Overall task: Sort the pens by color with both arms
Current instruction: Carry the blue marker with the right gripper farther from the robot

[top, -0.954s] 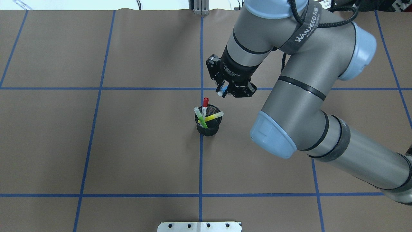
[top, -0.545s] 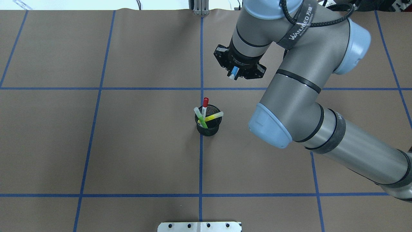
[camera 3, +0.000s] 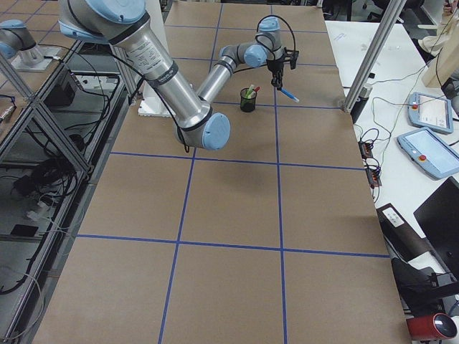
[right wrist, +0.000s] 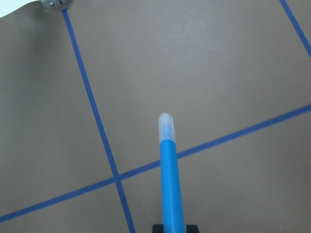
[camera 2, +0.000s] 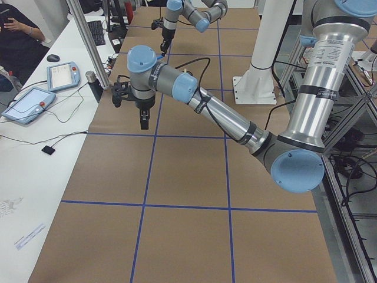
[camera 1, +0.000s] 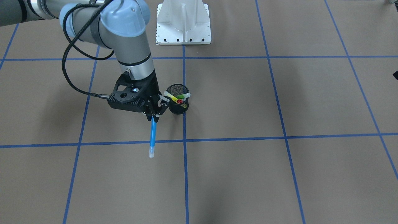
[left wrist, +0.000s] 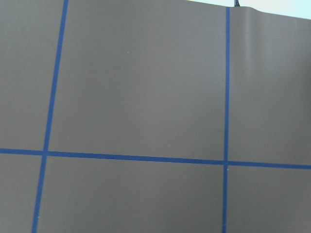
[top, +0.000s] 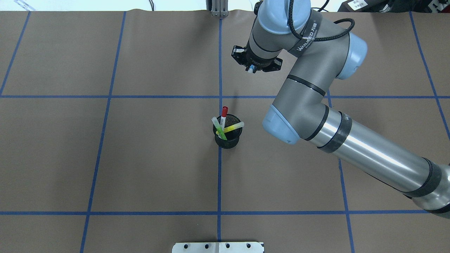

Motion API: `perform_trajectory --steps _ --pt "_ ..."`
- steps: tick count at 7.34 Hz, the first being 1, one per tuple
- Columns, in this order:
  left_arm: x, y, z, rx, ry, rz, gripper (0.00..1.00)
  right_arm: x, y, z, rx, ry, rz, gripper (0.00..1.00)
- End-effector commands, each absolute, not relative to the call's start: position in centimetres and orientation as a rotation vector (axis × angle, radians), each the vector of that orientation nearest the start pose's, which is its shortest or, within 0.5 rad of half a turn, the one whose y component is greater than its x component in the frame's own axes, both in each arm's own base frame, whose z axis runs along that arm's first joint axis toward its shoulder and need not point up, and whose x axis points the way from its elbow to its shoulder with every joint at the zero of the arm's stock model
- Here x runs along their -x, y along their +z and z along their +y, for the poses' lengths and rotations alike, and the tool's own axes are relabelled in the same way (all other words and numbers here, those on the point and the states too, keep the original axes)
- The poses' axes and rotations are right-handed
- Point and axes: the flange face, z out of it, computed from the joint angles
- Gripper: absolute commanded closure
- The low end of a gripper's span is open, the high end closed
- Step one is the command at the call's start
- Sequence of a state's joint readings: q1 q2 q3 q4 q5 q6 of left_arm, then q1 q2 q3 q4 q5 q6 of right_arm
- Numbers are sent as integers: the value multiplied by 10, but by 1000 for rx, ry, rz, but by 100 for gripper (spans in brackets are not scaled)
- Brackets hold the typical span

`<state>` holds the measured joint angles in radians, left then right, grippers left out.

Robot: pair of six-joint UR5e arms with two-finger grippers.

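Observation:
My right gripper (top: 251, 66) is shut on the blue pen (camera 1: 152, 137), which hangs clear cap down above the brown table. The right wrist view looks along the blue pen (right wrist: 170, 179) at a crossing of tape lines. The black mesh cup (top: 227, 140) stands nearer the robot, apart from the gripper. It holds the white pen with the red cap (top: 224, 113), the green pen (top: 220, 130) and the yellow pen (top: 234, 127). My left gripper (camera 2: 144, 119) hangs over another part of the table, seen only from the side, so I cannot tell how far open it is, but it is empty.
Blue tape lines (top: 219, 182) split the brown table cover into squares. The white base pedestal (camera 1: 183, 21) stands at the robot's side. A side table with tablets (camera 2: 26, 105) and cables runs along the far edge, and a person (camera 2: 17, 29) sits there.
The right gripper has carried the blue pen away from the cup toward the table's far edge. The cup and its three pens have not moved.

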<state>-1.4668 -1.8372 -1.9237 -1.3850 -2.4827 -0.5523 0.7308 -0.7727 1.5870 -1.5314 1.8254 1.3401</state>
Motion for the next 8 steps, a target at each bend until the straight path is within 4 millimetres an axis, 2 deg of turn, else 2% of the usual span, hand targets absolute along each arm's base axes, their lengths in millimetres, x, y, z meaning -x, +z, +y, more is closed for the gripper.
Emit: perform_trajectory --steps 1,3,4,8 --pt "-57 312 -562 -18 -272 1013 0 479 199 -571 -243 325 -862 82" --pt "-67 308 -561 2 -283 1016 0 506 220 -563 -274 305 -848 82" --pt "-72 302 -563 8 -286 1019 0 513 234 -558 -291 304 -832 82" --pt "-76 296 -566 5 -285 1022 0 527 244 -549 -308 275 -808 79"
